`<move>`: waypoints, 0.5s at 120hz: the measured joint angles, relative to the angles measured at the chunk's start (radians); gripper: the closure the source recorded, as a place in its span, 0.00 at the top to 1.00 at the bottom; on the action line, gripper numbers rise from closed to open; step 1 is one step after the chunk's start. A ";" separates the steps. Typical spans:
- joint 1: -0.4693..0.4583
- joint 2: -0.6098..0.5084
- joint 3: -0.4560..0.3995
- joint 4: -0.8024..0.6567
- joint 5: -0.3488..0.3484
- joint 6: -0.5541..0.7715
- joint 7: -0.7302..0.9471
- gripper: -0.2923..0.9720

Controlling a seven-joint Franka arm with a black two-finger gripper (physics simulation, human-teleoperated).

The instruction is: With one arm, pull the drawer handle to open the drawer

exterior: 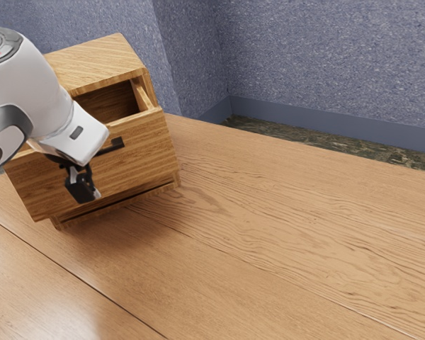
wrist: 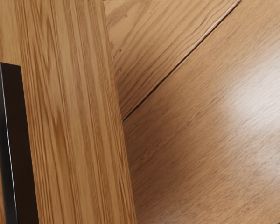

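Wood-grain cabinet (exterior: 92, 64) sits free on the table (exterior: 283, 234) at the exterior view's left, and that is my chief worry. Nothing seems to anchor it, so a hard or skewed pull could drag or twist the whole box rather than slide the drawer (exterior: 138, 159), which already stands partly out with a dark gap above its front. The black bar handle (exterior: 115, 145) crosses that front, and my gripper (exterior: 81, 185) hangs low against it, just under the bar. I cannot tell whether the pincer is closed on the bar or merely beside it, so I judge a slip off the handle possible if I haul now. Blue-grey speckled walls (exterior: 326, 49) meet in a corner behind, with a darker skirting (exterior: 340, 124) and a mottled floor strip (exterior: 354, 145) below. The table is broad glossy planks, with one seam (exterior: 78, 273) running diagonally.
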 joint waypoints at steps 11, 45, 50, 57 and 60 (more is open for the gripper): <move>0.002 -0.001 -0.013 -0.001 -0.008 0.008 -0.012 0.75; 0.006 -0.011 -0.051 -0.027 -0.031 0.019 -0.042 0.77; 0.016 -0.013 -0.067 -0.029 -0.035 0.020 -0.045 0.77; 0.023 -0.013 -0.076 -0.030 -0.041 0.021 -0.050 0.77; 0.024 -0.013 -0.078 -0.030 -0.042 0.021 -0.052 0.77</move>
